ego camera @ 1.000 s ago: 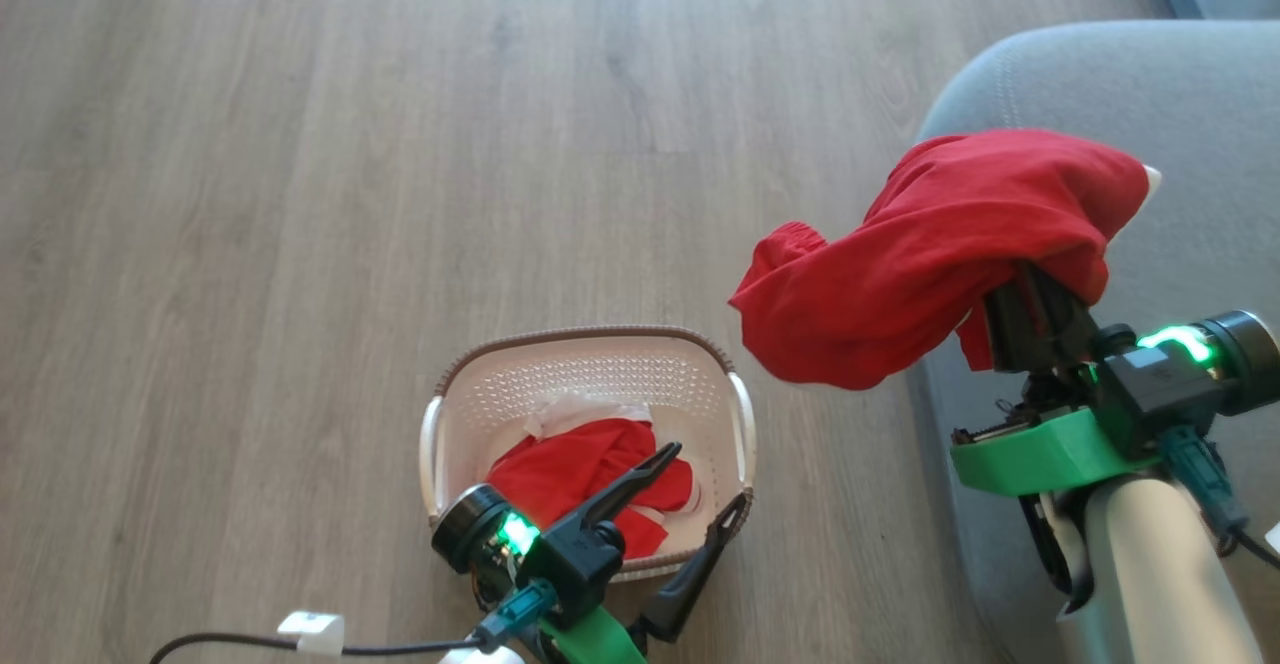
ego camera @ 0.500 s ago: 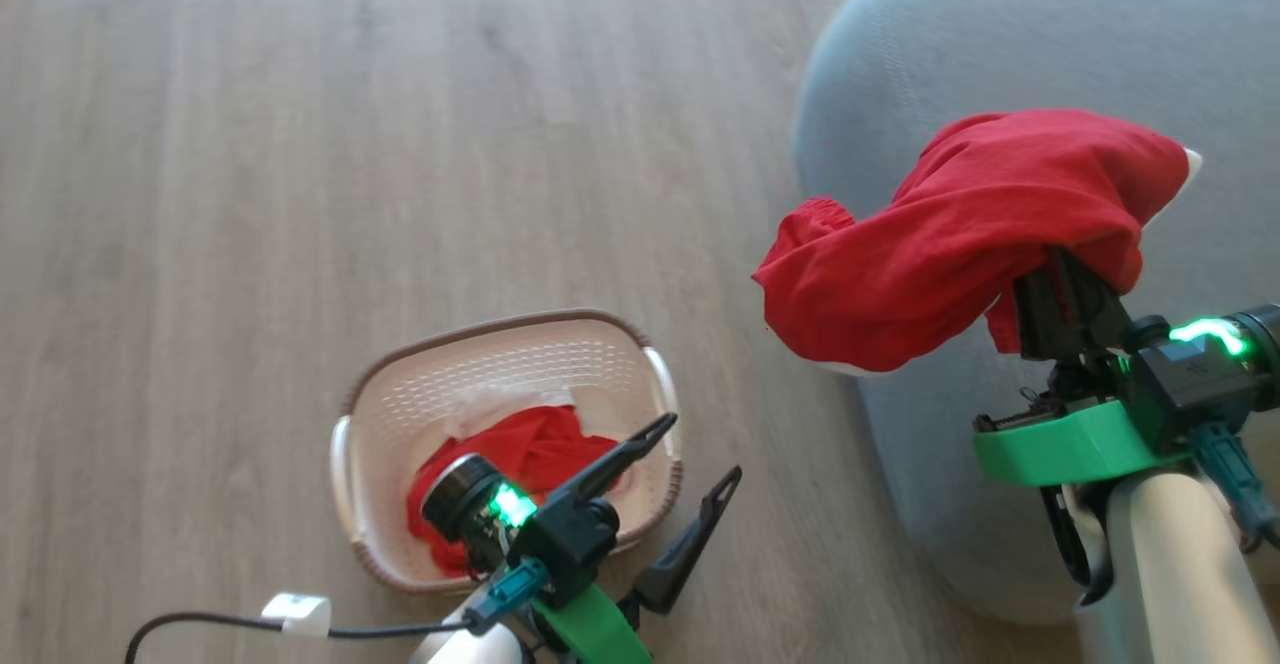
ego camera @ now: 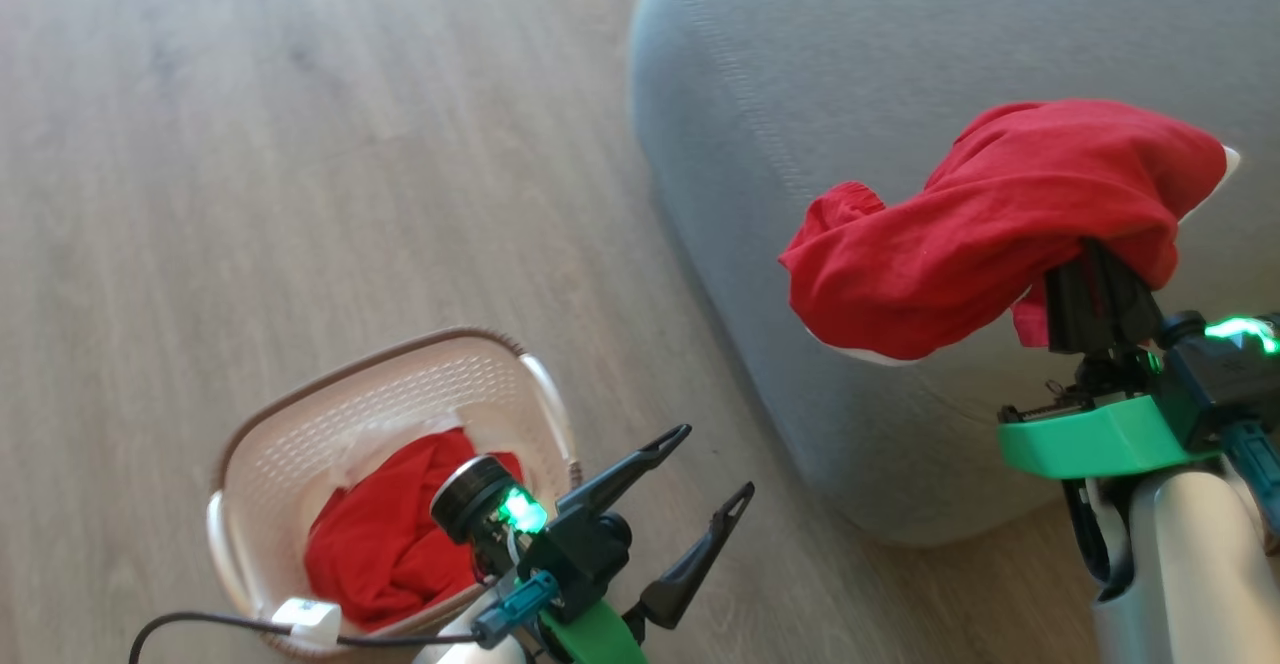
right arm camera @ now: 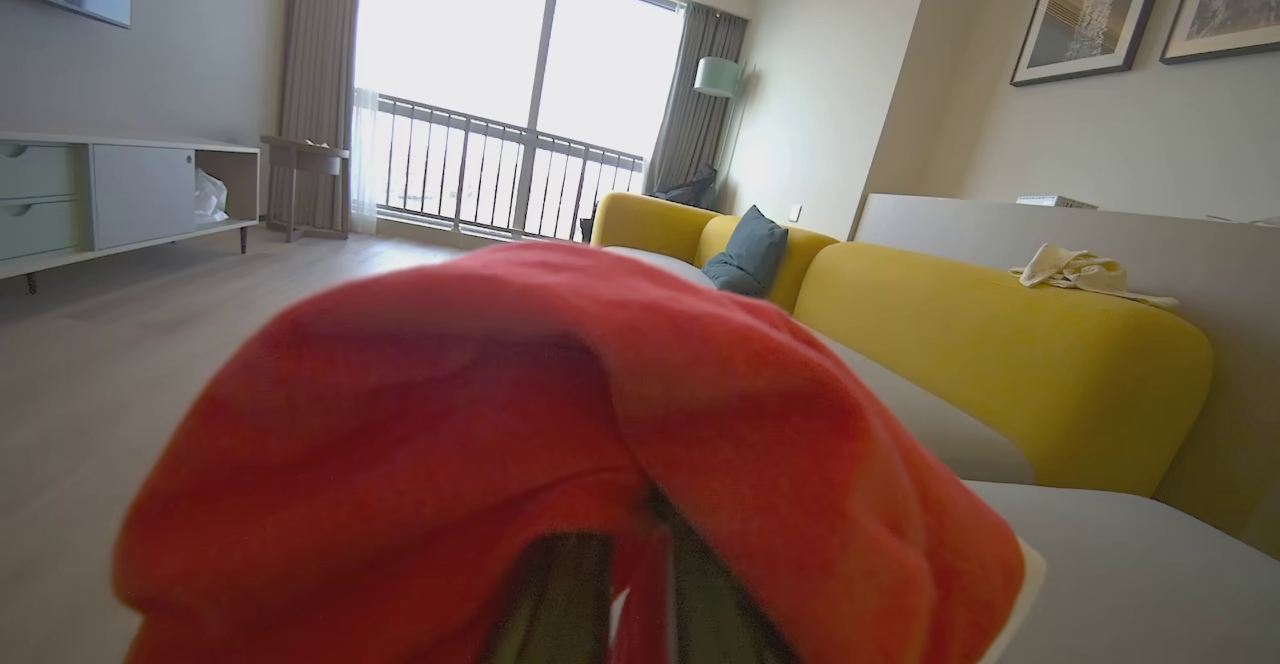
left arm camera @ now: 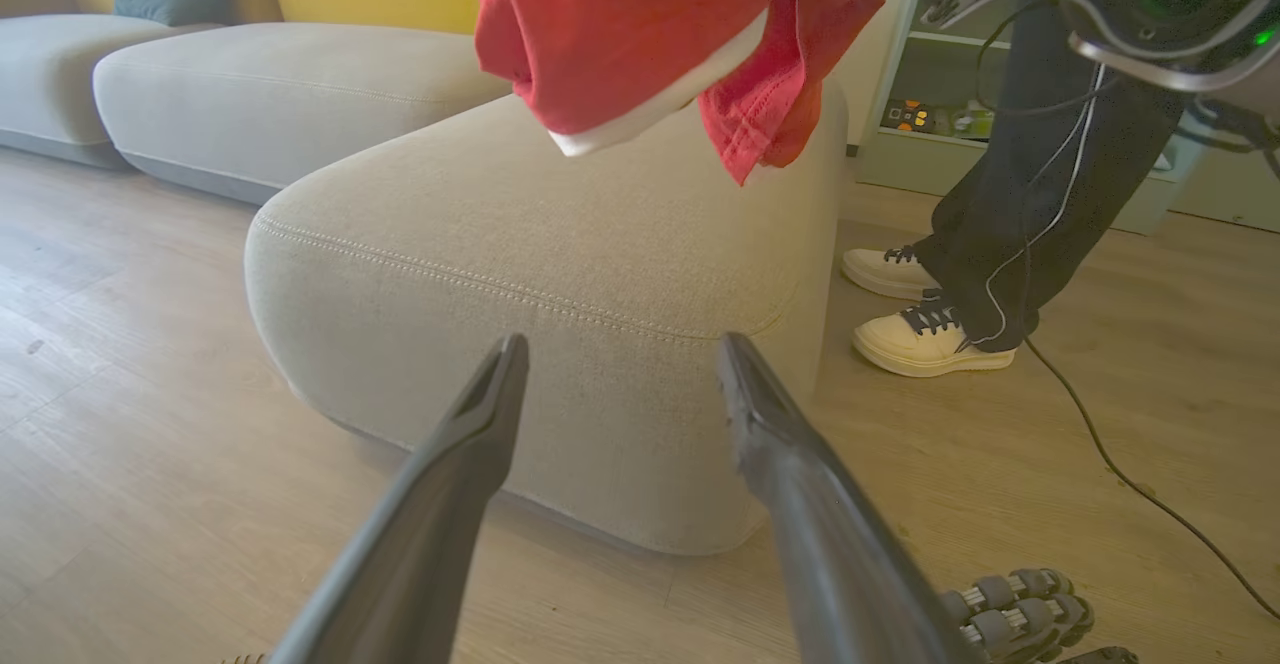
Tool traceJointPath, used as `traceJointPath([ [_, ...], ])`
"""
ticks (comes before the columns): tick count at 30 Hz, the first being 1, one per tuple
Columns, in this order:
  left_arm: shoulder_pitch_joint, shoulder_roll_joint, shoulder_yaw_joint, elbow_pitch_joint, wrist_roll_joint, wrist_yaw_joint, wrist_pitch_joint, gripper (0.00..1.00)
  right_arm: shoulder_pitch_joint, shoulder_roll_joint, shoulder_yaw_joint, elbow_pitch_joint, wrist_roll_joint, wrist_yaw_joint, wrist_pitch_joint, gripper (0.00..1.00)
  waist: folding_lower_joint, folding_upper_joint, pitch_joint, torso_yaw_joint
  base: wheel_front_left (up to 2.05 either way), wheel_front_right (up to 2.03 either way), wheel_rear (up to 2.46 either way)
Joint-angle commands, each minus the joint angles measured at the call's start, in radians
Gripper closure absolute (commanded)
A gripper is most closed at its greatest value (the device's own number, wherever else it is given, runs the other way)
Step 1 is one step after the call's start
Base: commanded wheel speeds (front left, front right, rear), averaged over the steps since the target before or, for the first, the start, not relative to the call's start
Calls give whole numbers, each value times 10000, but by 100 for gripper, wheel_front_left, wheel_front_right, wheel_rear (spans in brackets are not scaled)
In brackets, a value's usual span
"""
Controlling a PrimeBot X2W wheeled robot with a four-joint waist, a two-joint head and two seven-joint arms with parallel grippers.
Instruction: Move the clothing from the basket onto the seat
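A piece of red clothing [ego camera: 990, 224] with white trim drapes over my right gripper [ego camera: 1095, 279], which is shut on it and holds it in the air above the grey seat [ego camera: 820, 74]. The same clothing [right arm camera: 560, 444] covers my fingers in the right wrist view and hangs over the seat [left arm camera: 560, 244] in the left wrist view. More red clothing [ego camera: 375, 534] lies in the cream basket [ego camera: 300, 429] on the floor at lower left. My left gripper [ego camera: 715, 464] is open and empty, just right of the basket, pointing at the seat's rounded corner.
A person's legs and pale shoes [left arm camera: 930, 339] stand on the floor beside the seat, with a cable [left arm camera: 1130, 474] trailing past. Yellow sofa backs [right arm camera: 1000, 344] and a blue cushion [right arm camera: 750, 249] lie beyond. A black cable with white tag [ego camera: 300, 624] crosses the basket's near rim.
The head view has swung right, so the basket slid to lower left and more of the seat shows. My right gripper still holds the clothing aloft; my left stays open.
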Motion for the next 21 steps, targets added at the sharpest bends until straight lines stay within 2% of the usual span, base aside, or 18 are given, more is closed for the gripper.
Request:
traceJointPath([
  [1,-353,0,208,-388,106,-10,-49,0,-191,57,147,-390,43,-4,-67,100,0,0,-111,-458,0,0,0],
  [11,-65,-191,170,-320,102,-10,-49,0,137,57,-159,-401,16,-4,-67,100,0,0,-500,-1297,0,0,0],
  [21,73,-308,328,-391,145,-10,-49,0,332,57,-483,-633,164,-4,-67,100,0,0,-562,-1623,0,0,0],
])
